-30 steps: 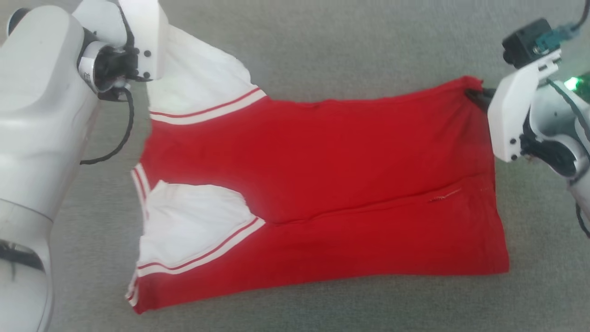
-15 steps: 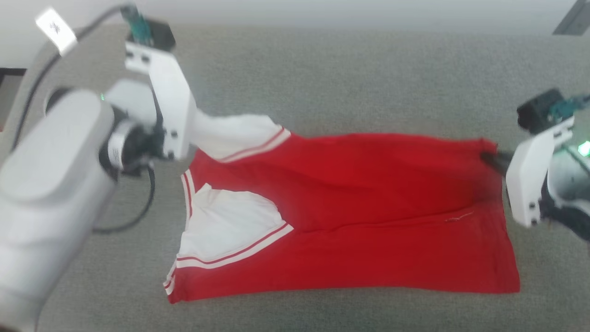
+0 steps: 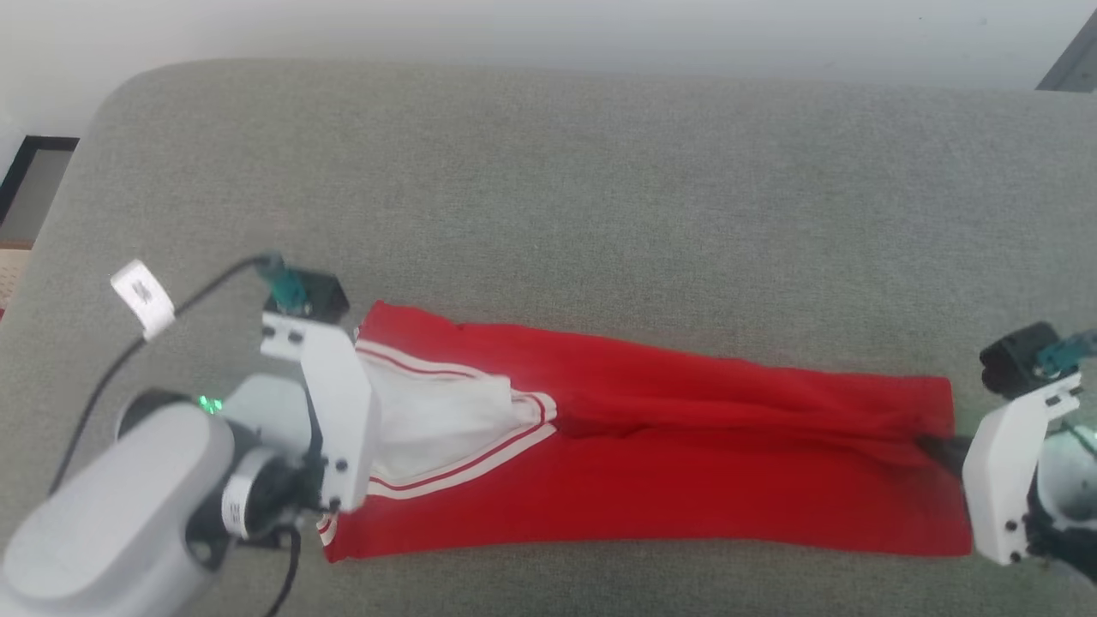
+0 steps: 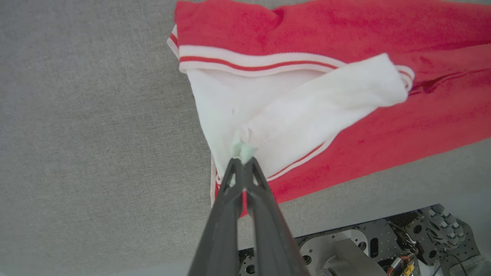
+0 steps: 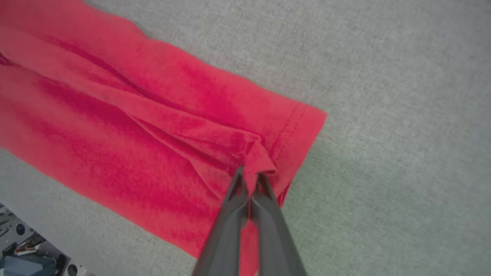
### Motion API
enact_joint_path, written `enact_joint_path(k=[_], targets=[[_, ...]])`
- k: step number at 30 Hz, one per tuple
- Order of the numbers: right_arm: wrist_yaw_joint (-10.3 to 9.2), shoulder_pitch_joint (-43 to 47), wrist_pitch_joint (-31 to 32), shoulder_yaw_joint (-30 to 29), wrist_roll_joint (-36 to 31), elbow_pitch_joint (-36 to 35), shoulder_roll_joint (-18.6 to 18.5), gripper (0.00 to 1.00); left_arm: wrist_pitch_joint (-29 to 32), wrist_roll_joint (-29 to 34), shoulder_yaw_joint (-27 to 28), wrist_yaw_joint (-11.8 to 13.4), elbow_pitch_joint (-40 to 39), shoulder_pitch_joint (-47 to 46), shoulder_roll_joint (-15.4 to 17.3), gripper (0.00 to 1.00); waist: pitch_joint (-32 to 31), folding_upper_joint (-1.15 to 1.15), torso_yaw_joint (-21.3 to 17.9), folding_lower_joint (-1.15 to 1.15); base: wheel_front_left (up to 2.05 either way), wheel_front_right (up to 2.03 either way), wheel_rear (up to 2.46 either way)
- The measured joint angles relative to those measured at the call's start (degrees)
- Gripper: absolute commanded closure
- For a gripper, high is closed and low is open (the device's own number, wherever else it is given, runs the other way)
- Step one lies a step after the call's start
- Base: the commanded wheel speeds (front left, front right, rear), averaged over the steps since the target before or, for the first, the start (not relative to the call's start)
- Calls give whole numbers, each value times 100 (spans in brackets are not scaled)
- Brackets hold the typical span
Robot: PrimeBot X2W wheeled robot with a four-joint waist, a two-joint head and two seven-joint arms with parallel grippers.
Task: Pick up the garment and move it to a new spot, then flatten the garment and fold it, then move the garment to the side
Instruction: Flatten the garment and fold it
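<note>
The garment [image 3: 668, 454] is a red T-shirt with white sleeves and striped trim, lying lengthwise on a grey padded surface [image 3: 548, 188], folded along its length. At its sleeve end, my left gripper [image 4: 242, 164] is shut on a bunch of white sleeve fabric [image 4: 307, 107]; in the head view the white wrist housing hides the fingers. At the hem end, my right gripper [image 5: 250, 177] is shut on a pinch of red fabric [image 5: 253, 153] near the hem corner, and its dark fingers [image 3: 943, 452] touch the shirt's right edge. The number print is hidden.
The grey surface runs wide beyond the shirt, with a rounded far-left corner [image 3: 128, 86] and a pale wall behind. Floor shows past the left edge [image 3: 26, 188]. Parts of my own base [image 4: 376, 245] lie below the near edge.
The head camera has shifted, so the surface's far edge now shows. Both grippers carried the far edge of the shirt toward me, folding it; the shirt now looks much narrower. Both stay shut on the fabric.
</note>
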Motion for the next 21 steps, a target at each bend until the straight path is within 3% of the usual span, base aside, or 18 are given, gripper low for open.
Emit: enact_joint_path(k=[6,9,10,11,12,13,21], targets=[[0,270,77,-160,-134,36,408,100,-348,-120,-23,-38,233,485,-93,100,-39,0,-41,0,0,0,0],[0,233,46,-198,-320,250,622,100,-638,-213,-23,-211,728,607,-282,100,-78,0,-79,0,0,0,0],[0,208,27,-194,-363,291,678,69,-702,-197,-40,-268,873,615,-303,75,-94,0,-89,0,0,0,0],[-1,175,-32,-207,-390,316,734,18,-771,-203,-26,-311,995,623,-335,38,-109,0,-99,0,0,0,0],[0,130,-62,-220,-422,348,792,0,-851,-256,19,-349,1113,633,-396,5,-131,0,-107,0,0,0,0],[0,93,-65,-223,-434,402,848,0,-896,-265,22,-402,1218,638,-427,0,-157,0,-115,0,0,0,0],[-1,142,-318,-337,-469,448,1081,0,-1467,-203,55,-737,1530,769,-456,0,-497,0,-119,0,0,0,0]])
